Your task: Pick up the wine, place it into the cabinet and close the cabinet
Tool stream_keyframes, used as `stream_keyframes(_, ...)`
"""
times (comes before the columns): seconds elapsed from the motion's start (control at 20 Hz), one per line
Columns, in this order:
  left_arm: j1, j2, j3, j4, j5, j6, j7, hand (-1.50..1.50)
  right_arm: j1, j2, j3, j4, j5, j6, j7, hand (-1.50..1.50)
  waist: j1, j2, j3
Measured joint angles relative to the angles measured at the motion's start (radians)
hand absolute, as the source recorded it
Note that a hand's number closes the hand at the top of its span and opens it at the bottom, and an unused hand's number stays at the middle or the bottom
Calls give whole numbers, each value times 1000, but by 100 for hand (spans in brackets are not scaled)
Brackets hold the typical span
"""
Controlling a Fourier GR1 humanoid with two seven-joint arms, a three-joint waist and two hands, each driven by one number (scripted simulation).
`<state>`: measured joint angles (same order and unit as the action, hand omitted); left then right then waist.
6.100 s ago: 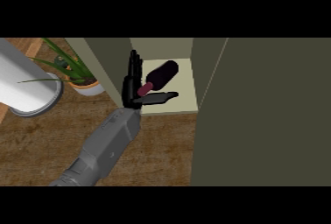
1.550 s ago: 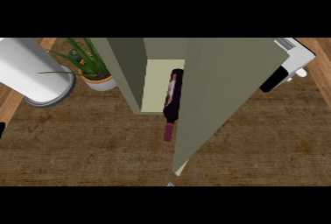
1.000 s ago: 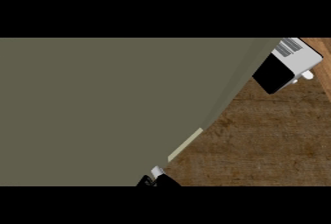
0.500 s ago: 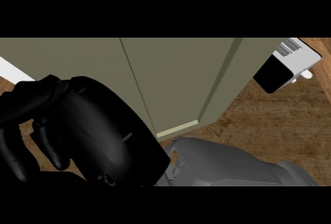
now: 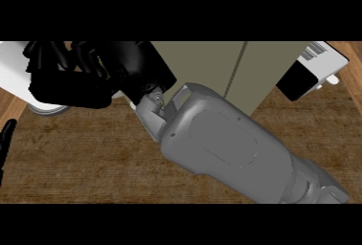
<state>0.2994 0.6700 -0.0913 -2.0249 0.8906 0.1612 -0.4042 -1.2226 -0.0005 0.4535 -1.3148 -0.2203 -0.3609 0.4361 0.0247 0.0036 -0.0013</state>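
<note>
Wine is not seen anywhere in the head view; it is judged to lie inside the cabinet (image 5: 205, 62), behind the olive door panels that are shown meeting along a thin vertical seam. No gap is seen at that seam, so the cabinet is judged shut or very nearly so.

The right hand (image 5: 78, 76) is shown as a black mass at the upper left, carried on a grey forearm (image 5: 226, 148) that enters from the lower right and runs diagonally up and to the left across the wooden counter (image 5: 84, 162). The hand is placed in front of the left door panel, and partly over a white cylinder (image 5: 14, 76) at the left edge. Whether this hand is released or clenched cannot be told; nothing is seen held in it.

A dark sliver (image 5: 5, 143) at the left edge is taken to be the left hand, its state likewise not discernible. A white and black appliance (image 5: 311, 72) is seen at the upper right.

The relation that matters: the doors lie directly behind and to the right of the right hand, which is the nearer hand, so any remaining push is judged to fall to it, directed toward the seam.
</note>
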Motion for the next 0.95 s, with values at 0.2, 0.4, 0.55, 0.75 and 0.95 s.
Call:
stream_keyframes(0.2, 3, -25, 0, 5, -31, -1, 3, -150, -2, 1, -56, 72, -14, 77, -60, 150, -1, -9, -4)
stream_keyframes(0.4, -10, -36, 2, 6, -40, -5, 21, -150, -3, 1, -79, 135, -16, 136, -135, 150, 0, -22, -4)
stream_keyframes(0.55, -19, -39, 5, 9, -45, -6, 32, -150, -6, -8, -93, 171, -18, 182, -180, 150, 4, -28, -6)
stream_keyframes(0.75, -23, -47, 5, 14, -53, -14, 30, -150, 1, -32, -89, 204, 5, 229, -250, 150, 12, -38, -8)
stream_keyframes(0.95, -42, -51, 6, 22, -54, -15, 41, -150, 4, -41, -80, 222, 37, 240, -288, 150, 10, -44, -7)
